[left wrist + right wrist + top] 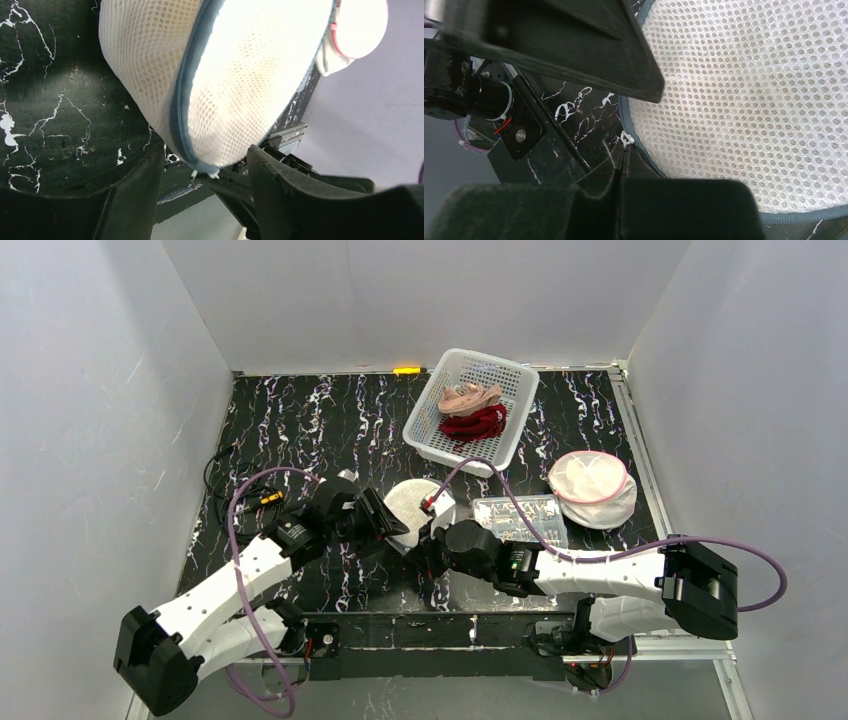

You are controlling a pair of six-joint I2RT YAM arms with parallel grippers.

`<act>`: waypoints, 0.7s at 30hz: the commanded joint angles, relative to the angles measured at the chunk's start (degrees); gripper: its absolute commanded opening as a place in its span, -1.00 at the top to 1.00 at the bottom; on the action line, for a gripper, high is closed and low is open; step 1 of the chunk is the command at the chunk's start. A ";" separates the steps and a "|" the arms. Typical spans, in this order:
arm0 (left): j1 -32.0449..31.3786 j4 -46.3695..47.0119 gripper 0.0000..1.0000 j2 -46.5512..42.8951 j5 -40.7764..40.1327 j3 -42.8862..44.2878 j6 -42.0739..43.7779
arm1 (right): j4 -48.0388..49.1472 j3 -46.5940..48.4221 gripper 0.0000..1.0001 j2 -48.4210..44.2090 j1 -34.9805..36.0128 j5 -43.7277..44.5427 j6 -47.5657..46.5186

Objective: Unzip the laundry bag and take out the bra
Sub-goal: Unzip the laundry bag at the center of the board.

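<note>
My left hand (pixel 205 155) is open, its two dark fingers (pixel 127 200) standing either side of the lower edge of the laundry bag (pixel 240 85), a round white mesh bag with a blue-grey zipper running around its rim. My right hand (pixel 620 172) is closed, its tips right at the small white zipper pull (pixel 625 139); I cannot tell whether the pull is pinched. The bag is tipped up between both hands near the front middle of the black marbled bench (pixel 300 430). The mesh hides the bra. Beyond sit a clear box (pixel 520 515), a pink-trimmed white bag (pixel 592 490) and a white basket (pixel 500 455) of pink and red garments.
</note>
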 commanded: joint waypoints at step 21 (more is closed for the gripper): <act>-0.43 0.87 1.00 4.19 -3.27 -0.10 1.82 | -3.89 -1.00 0.97 -6.36 0.23 4.76 0.05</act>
